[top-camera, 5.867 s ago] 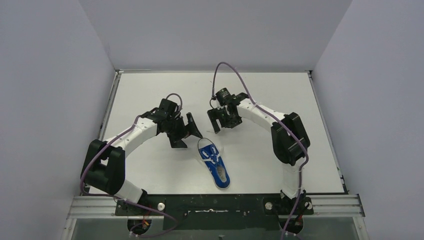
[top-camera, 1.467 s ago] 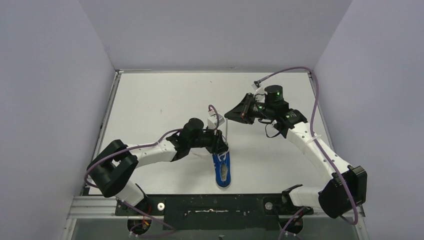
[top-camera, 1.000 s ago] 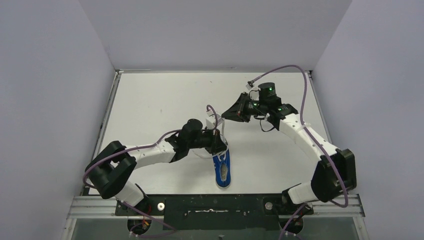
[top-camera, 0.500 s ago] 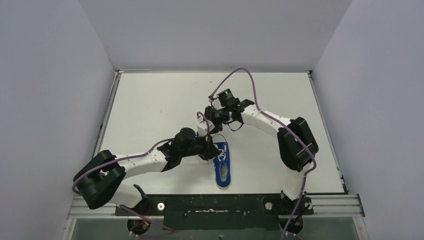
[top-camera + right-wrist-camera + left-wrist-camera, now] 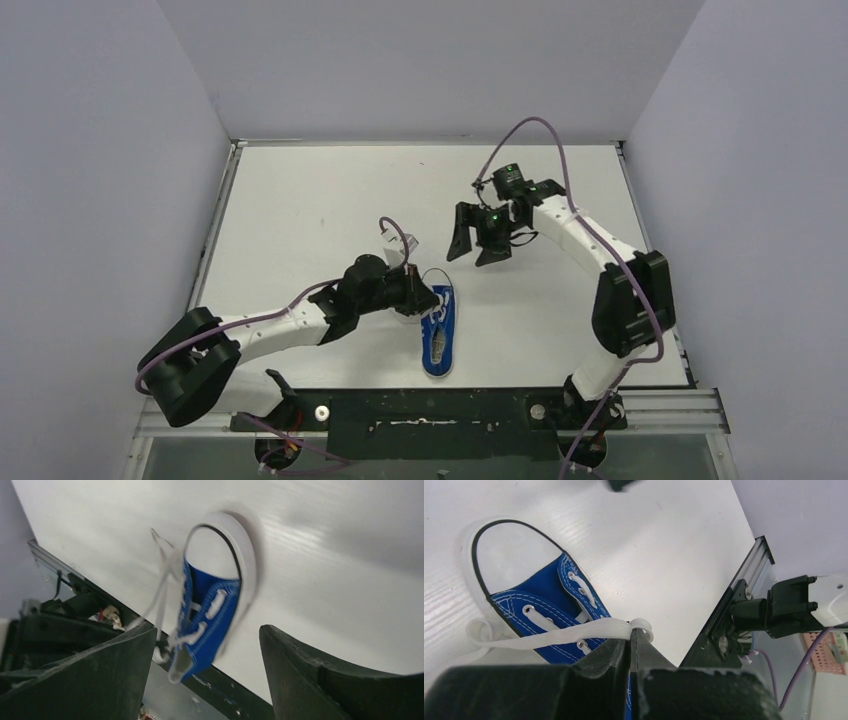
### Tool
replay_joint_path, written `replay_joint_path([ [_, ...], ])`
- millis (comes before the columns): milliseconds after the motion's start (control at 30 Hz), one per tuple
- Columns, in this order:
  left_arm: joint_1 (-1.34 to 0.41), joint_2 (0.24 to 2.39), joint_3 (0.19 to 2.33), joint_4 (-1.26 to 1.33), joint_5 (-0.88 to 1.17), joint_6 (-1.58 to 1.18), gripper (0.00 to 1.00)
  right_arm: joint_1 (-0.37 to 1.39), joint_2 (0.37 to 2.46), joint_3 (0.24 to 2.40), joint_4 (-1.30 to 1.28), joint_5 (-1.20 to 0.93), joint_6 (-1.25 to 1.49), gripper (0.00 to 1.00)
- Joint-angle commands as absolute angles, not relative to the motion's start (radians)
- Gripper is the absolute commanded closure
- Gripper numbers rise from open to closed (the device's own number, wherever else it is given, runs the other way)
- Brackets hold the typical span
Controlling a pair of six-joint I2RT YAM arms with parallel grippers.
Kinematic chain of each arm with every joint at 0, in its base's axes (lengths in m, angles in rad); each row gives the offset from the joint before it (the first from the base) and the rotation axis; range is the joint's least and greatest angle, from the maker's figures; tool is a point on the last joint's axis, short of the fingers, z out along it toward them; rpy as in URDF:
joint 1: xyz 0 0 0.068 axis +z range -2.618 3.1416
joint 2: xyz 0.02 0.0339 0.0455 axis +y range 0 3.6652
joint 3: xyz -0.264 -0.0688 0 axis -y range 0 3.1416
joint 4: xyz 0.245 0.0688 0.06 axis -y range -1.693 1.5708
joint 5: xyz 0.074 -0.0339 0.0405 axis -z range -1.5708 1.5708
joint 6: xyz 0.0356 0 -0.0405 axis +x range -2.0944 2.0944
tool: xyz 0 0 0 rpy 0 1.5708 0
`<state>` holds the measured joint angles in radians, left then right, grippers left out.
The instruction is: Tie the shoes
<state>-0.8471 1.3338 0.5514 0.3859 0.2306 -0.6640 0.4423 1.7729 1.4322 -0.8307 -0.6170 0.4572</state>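
Observation:
A small blue sneaker [image 5: 440, 330] with a white toe cap lies near the table's front, toe pointing away. My left gripper [image 5: 417, 298] sits at its left side, shut on a white lace [image 5: 569, 631] that runs taut across the blue tongue [image 5: 541, 611]. The pinch is at the jaw tips [image 5: 630, 633], where the lace end curls over. My right gripper [image 5: 476, 243] hangs open above and to the right of the toe, with nothing between its fingers [image 5: 107, 670]. In the right wrist view the sneaker [image 5: 206, 614] shows blurred below, with loose laces trailing.
Grey walls [image 5: 120, 200] close the white table [image 5: 300, 200] on three sides. A black and aluminium rail [image 5: 430, 410] with both arm bases runs along the near edge. Purple cables [image 5: 540, 135] loop above the right arm.
My right gripper has opened, let go of the lace and drawn back to the right of the toe. The left gripper has shut on its lace and moved slightly left.

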Motion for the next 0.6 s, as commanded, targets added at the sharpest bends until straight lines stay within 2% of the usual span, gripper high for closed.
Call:
replay_joint_path([
  [0,-0.813,1.317,0.578,0.408,0.236,-0.795,1.00,0.427,1.529,1.263,-0.876,-0.557,0.364,0.23],
  [167,-0.799,1.395,0.654,0.358,0.310,-0.854,1.00,0.525,1.230,0.942,-0.517,-0.580,0.549,0.32],
  [300,-0.798,1.439,0.714,0.293,0.346,-0.849,1.00,0.645,1.126,0.795,-0.359,-0.471,0.679,0.41],
  [400,-0.797,1.446,0.742,0.227,0.350,-0.838,1.00,0.653,1.144,0.769,-0.392,-0.423,0.710,0.56],
  [433,-0.793,1.447,0.751,0.199,0.345,-0.832,1.00,0.664,1.157,0.770,-0.394,-0.425,0.704,0.55],
  [500,-0.789,1.446,0.757,0.181,0.350,-0.827,1.00,0.707,1.165,0.774,-0.422,-0.364,0.715,0.42],
  [567,-0.787,1.438,0.761,0.165,0.352,-0.827,1.00,0.752,1.167,0.773,-0.440,-0.305,0.739,0.36],
])
